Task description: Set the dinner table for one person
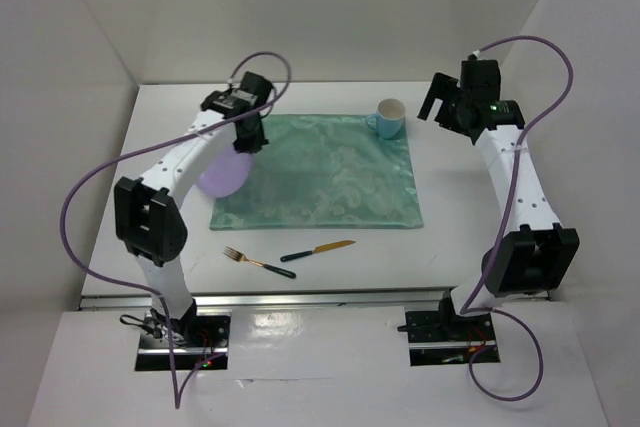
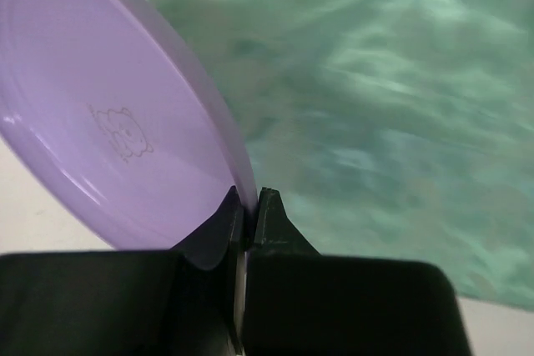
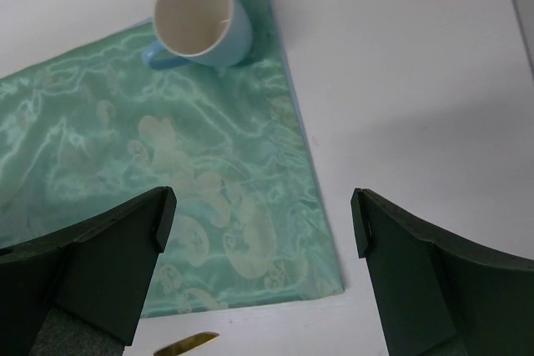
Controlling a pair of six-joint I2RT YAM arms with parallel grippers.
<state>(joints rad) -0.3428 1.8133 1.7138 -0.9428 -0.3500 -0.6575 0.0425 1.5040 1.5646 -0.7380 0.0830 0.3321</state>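
One cup (image 1: 391, 117) is placed, upper right of the mat (image 1: 320, 182). The left gripper (image 2: 248, 198) pinches the plate (image 2: 108, 122); the right gripper (image 3: 263, 214) gapes empty. Fork (image 1: 247, 259) and knife (image 1: 318, 250) lie unplaced.

No legible word, number or brand anywhere in the three views. Closest to a sign: a small faint outline pressed into the purple plate (image 2: 117, 114), cloud-like or animal-like in shape, too soft and blurred to read as letters. Pale swirls and leaf shapes woven into the teal mat (image 3: 167, 172), pattern only, no writing. Nothing printed on the blue cup (image 3: 200, 22), inside or out, as far as visible.
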